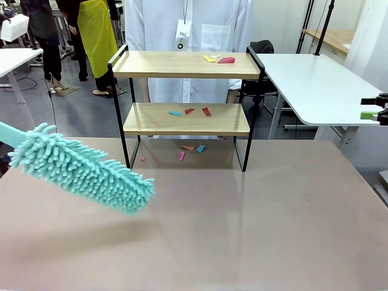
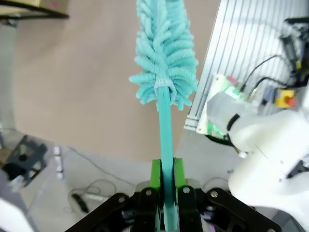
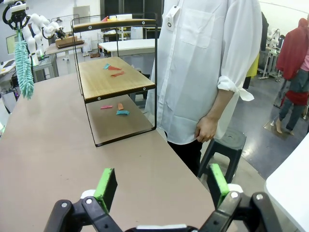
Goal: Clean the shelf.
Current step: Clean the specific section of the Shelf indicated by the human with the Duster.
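Pinching the thin handle [image 2: 165, 130] of a fluffy teal duster [image 1: 82, 170] with the left claw [image 2: 166, 171], both green pads [image 2: 155, 170] pressing tight on it. Pointing the duster straight out from that claw, fluffy end farthest away, hanging over the brown worktop [image 1: 254, 230] and not touching it.

Finding the shelf [image 1: 182, 73] standing on the worktop, past the fluffy end and off to one side of the left claw, near the duster but apart from it. Seeing little coloured scraps [image 1: 221, 59] lying on the top board [image 1: 157, 62], more on the lower board [image 1: 151, 119], and a few more on the worktop under the shelf.

Holding the right claw [image 3: 161, 186] spread wide, up in the air, with nothing between its green pads. Looking out from that claw and seeing the shelf far ahead and over to the left, well apart from it. Seeing a person [image 3: 207, 58] in a white shirt ahead of the right claw and a bit to the right, standing just beside the shelf at the worktop's edge, one hand [image 3: 206, 129] hanging down.
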Action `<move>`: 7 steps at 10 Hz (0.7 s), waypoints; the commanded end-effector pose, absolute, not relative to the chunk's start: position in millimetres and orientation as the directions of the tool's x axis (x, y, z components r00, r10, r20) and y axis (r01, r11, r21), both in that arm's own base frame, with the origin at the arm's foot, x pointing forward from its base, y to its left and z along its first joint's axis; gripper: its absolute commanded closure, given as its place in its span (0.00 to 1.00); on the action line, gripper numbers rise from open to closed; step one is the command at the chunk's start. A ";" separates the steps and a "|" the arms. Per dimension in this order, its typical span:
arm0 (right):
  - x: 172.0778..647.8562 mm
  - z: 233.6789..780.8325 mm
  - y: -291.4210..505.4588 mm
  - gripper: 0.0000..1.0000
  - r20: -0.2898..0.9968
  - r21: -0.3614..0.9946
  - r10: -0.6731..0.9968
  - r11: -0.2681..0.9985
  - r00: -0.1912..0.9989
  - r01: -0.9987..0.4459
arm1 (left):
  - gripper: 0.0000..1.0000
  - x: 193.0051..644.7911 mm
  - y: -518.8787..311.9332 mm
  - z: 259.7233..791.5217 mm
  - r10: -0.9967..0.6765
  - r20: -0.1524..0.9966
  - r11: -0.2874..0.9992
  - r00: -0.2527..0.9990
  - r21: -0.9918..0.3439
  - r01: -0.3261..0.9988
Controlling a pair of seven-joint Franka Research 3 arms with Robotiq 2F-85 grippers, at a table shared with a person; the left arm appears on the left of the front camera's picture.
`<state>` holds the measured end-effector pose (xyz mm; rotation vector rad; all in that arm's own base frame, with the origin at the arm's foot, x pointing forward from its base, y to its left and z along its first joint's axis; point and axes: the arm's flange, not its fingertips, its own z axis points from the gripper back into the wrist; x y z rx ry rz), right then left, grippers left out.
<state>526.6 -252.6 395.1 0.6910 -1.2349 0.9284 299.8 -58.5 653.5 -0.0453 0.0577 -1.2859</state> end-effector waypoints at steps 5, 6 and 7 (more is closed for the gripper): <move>527.4 402.4 -248.2 0.00 0.973 -0.033 0.216 0.486 0.083 -0.873 | 0.87 299.8 -58.5 653.5 -0.960 -0.018 0.281 0.280 -0.066 0.958; 527.4 402.4 -248.2 0.00 0.973 -0.033 0.216 0.486 0.083 -0.873 | 0.87 299.8 -58.5 653.5 -0.960 -0.018 0.281 0.280 -0.066 0.958; 527.4 402.4 -248.2 0.00 0.973 -0.033 0.216 0.486 0.083 -0.873 | 0.87 299.8 -58.5 653.5 -0.960 -0.018 0.281 0.280 -0.066 0.958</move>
